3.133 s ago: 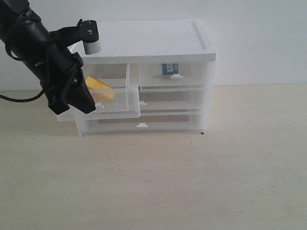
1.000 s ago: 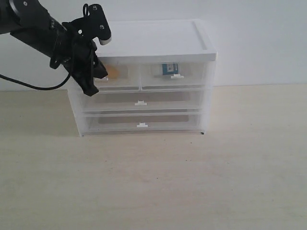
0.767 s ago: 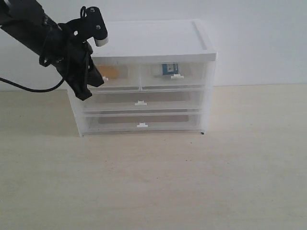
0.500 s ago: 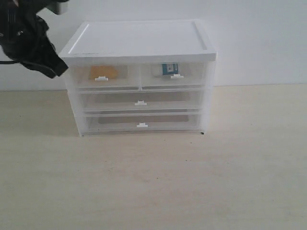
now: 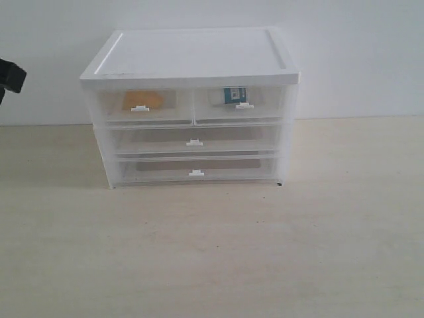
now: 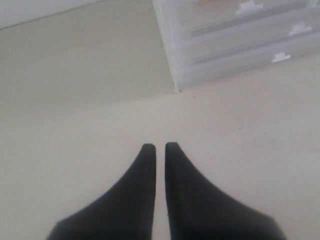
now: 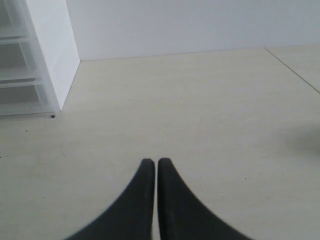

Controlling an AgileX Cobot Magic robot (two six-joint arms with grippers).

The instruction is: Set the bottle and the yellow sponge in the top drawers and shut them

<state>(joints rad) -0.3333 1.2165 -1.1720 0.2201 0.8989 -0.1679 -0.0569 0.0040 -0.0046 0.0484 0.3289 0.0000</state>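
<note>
The yellow sponge (image 5: 142, 99) shows as an orange patch inside the left top drawer (image 5: 137, 107), which is pushed in flush. The bottle (image 5: 232, 95), seen by its blue-teal label, lies inside the right top drawer (image 5: 242, 105), also pushed in. In the exterior view only a black piece of the left arm (image 5: 10, 75) shows at the left edge. In its wrist view, my left gripper (image 6: 160, 146) is shut and empty over bare table, away from the cabinet corner (image 6: 176, 86). My right gripper (image 7: 151, 161) is shut and empty over the table, right of the cabinet (image 7: 45, 55).
The white-topped drawer cabinet (image 5: 192, 59) stands at the back of the light wooden table (image 5: 218, 252) against a white wall. Two full-width drawers (image 5: 193, 141) sit pushed in below the top pair.
The left top drawer, pulled out with the sponge in it, has been pushed in. The left arm then drew back up and left, almost out of the exterior view.
</note>
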